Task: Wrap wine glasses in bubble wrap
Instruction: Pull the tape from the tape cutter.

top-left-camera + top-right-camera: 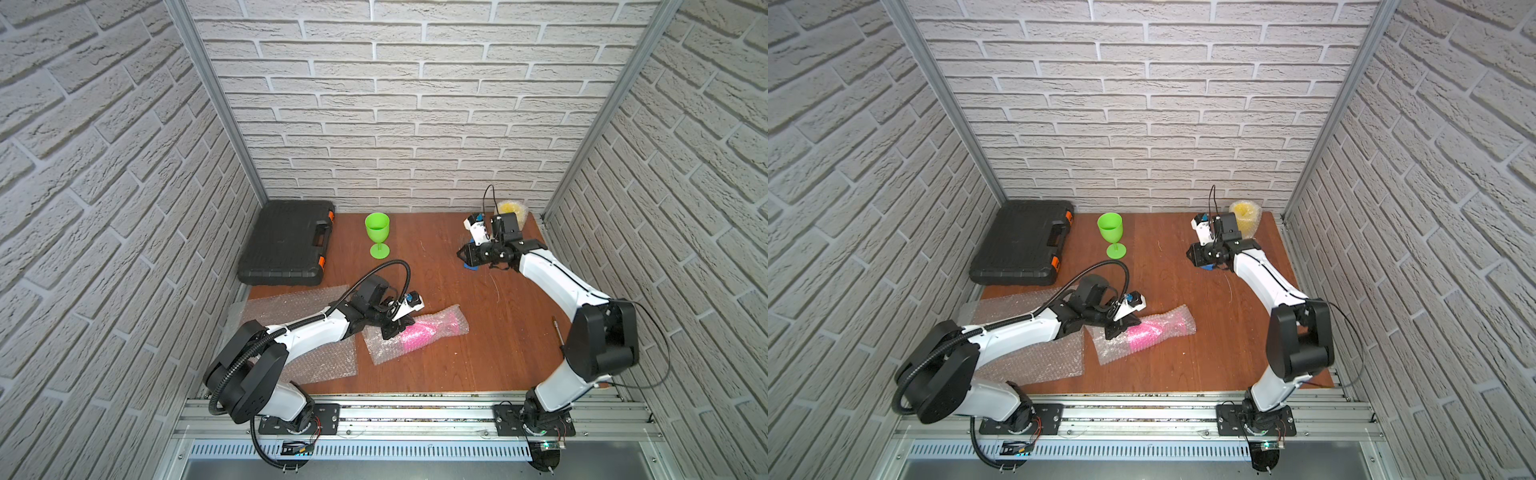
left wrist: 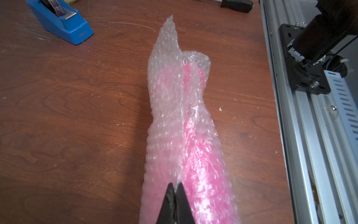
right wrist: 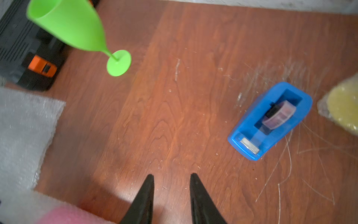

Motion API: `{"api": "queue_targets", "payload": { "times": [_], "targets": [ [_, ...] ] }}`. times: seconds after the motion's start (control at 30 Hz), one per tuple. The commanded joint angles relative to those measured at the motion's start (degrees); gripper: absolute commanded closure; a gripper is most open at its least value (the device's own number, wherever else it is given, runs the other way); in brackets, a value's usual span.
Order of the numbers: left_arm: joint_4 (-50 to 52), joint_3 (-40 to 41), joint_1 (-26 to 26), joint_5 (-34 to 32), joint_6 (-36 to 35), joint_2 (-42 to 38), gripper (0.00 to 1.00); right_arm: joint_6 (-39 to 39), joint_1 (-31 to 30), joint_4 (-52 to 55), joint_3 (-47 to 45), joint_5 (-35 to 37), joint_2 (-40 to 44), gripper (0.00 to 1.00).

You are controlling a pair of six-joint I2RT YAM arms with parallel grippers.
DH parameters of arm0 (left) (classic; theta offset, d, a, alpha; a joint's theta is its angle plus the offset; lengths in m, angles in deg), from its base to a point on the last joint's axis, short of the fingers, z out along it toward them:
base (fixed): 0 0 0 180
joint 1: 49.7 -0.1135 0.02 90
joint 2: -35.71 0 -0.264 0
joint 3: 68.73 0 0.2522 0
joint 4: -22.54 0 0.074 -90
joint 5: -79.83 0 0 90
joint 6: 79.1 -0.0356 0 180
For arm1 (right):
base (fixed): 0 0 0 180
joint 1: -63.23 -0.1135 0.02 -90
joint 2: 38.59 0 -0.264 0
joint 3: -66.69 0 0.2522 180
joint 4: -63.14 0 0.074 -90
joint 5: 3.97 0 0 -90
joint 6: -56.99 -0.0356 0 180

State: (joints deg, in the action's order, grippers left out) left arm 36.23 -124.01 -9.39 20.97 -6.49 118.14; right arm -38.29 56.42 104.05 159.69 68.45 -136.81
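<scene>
1. A reddish-brown wooden table (image 1: 436, 266) lies before me, scuffed with pale marks.
2. A closed black tool case (image 1: 286, 245) with orange latches lies flat in its far left corner.
3. A blue tape dispenser (image 3: 271, 120) holding a clear roll stands toward the far right.
4. A dark-handled tool (image 2: 237, 4) lies near the right edge.
5. White brick-patterned walls (image 1: 395, 104) enclose three sides.

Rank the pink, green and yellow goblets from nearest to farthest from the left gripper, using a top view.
1. Pink goblet, inside the bubble wrap the left gripper pinches.
2. Green goblet, upright, near the black case.
3. Yellow goblet, wrapped, back right corner.
</scene>
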Motion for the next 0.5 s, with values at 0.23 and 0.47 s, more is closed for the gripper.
{"api": "queue_targets", "payload": {
  "times": [0.23,0.47],
  "targets": [
    [3.9,-0.6,0.4,0.4,-1.0,1.2,0.96,-15.9,4.5,10.5,12.1,7.1,-13.3,0.67],
    [4.6,-0.9,0.4,0.2,-1.1,1.4,0.96,-17.3,4.6,10.8,15.8,9.1,-19.6,0.67]
  ]
}}
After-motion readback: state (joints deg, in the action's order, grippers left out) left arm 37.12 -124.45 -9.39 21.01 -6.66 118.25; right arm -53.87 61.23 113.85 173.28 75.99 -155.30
